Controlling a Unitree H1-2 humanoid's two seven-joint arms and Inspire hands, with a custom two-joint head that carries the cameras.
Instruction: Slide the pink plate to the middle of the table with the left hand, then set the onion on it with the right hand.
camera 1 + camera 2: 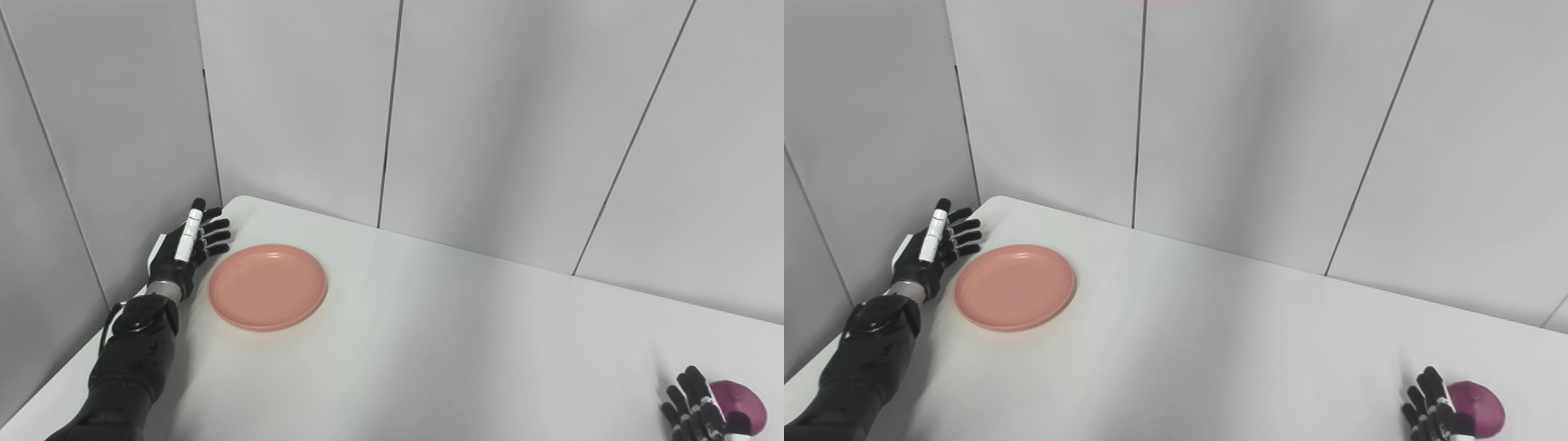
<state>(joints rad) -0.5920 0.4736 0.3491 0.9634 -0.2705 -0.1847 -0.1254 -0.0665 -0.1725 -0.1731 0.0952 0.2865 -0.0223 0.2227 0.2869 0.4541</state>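
Observation:
A round pink plate [267, 286] lies flat on the white table near its far left corner. My left hand [187, 245] stands on edge just left of the plate's rim, fingers stretched out and apart, holding nothing; whether it touches the rim I cannot tell. A purple onion [742, 407] rests at the near right of the table. My right hand [695, 409] is beside the onion on its left, fingers spread upward, only partly in view at the bottom edge, not closed around it.
The white table [441, 343] has a rounded far left corner and a left edge running close under my left forearm. Grey wall panels [490, 122] stand right behind the table and along its left side.

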